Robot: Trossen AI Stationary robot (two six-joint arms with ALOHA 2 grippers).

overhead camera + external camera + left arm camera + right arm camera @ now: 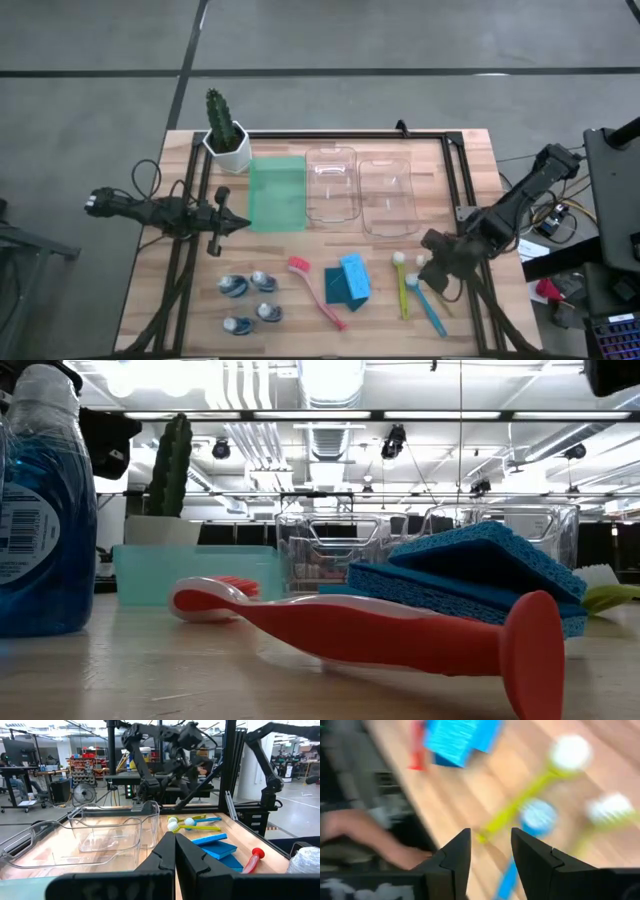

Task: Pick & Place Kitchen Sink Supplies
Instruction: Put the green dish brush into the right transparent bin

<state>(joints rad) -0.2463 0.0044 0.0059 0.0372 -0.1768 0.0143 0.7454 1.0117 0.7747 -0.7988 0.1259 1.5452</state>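
Right gripper (490, 852) near table's (470, 310) right edge, fingers parted, empty, above yellow-green brush (520, 800) and blue brush (432, 308). Left gripper (175, 855) pinched closed, empty, near left edge. Blue sponges (350, 280), pink brush (315, 290), four bottles (250, 300) along front edge.

a: what do we have on the wooden table (170, 300)?

b: along the far edge we see a potted cactus (225, 133), then a green tray (275, 194) and two clear trays (331, 186) side by side.

a: and nearer us?

b: four little bottles (249, 302) clustered together, a pink brush (316, 291), stacked blue sponges (348, 281), then a yellow-green brush (401, 285) and a blue brush (427, 302), lying close together.
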